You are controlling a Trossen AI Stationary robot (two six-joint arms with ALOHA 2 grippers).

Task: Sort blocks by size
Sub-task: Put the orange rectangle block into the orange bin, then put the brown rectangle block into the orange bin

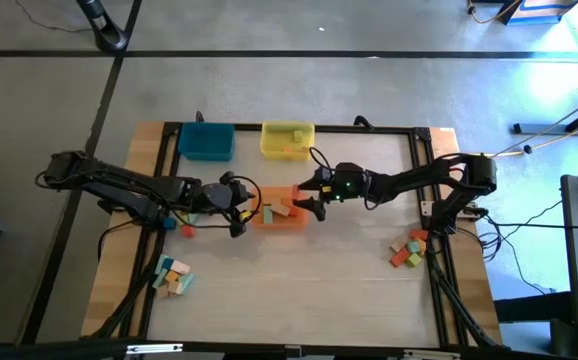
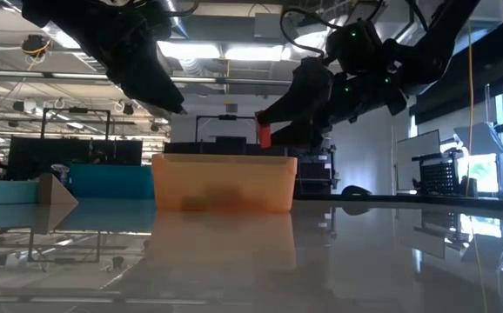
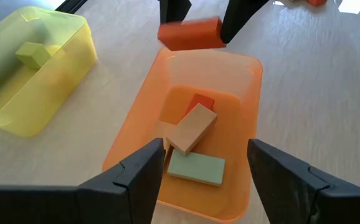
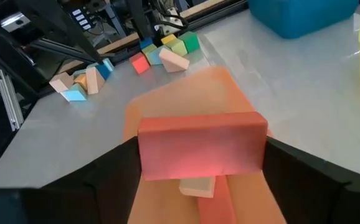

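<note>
My right gripper (image 1: 307,197) is shut on a red-orange oblong block (image 4: 198,144) above the right end of the orange tray (image 1: 281,212). The block also shows in the left wrist view (image 3: 189,32) and the low view (image 2: 264,133). My left gripper (image 3: 208,180) is open and empty above the tray's left end (image 1: 241,208). In the tray lie a natural wood block (image 3: 192,127), a green block (image 3: 197,168) and a red block (image 3: 200,101); the wood block lies partly on the other two. My right gripper pinches the red-orange block by its two short ends (image 4: 149,149) between its two fingers (image 3: 239,15). The fingers slant down from the table's right. The block hangs level and lengthwise between them, lifted clear above the tray's rim (image 3: 211,59).
A yellow tray (image 1: 287,140) with a green block (image 3: 33,55) and a blue tray (image 1: 206,140) stand at the far edge. Loose blocks lie in piles at the near left (image 1: 174,278) and right (image 1: 409,250); another pile lies by the left arm.
</note>
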